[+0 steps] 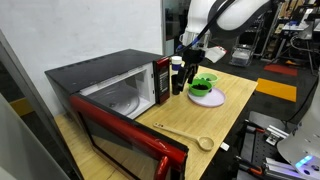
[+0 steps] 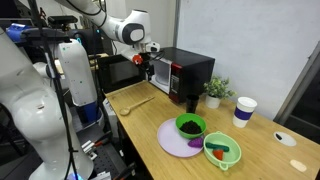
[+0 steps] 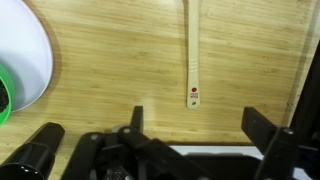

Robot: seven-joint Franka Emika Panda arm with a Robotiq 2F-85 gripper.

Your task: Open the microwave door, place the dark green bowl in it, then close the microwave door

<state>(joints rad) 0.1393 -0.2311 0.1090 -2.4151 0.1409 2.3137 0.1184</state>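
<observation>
Wooden table (image 1: 228, 108) | microwave door (image 1: 120, 135) hanging open | fingers (image 3: 258, 130) apart, empty | cluttered lab

**kitchen_guy:** So where've they got you, somebody's kitchen?

**panda_arm:** Nope, I'd say I'm in a robotics lab. The microwave (image 1: 115, 95) just sits on a plain wooden table (image 2: 270, 165) against a bare white partition wall (image 2: 260, 40). Past the table edge there are racks of gear (image 1: 296, 35) with cables, orange floor mats (image 1: 278, 91), and a bulky white machine (image 2: 40, 120) parked right beside the table.
</observation>
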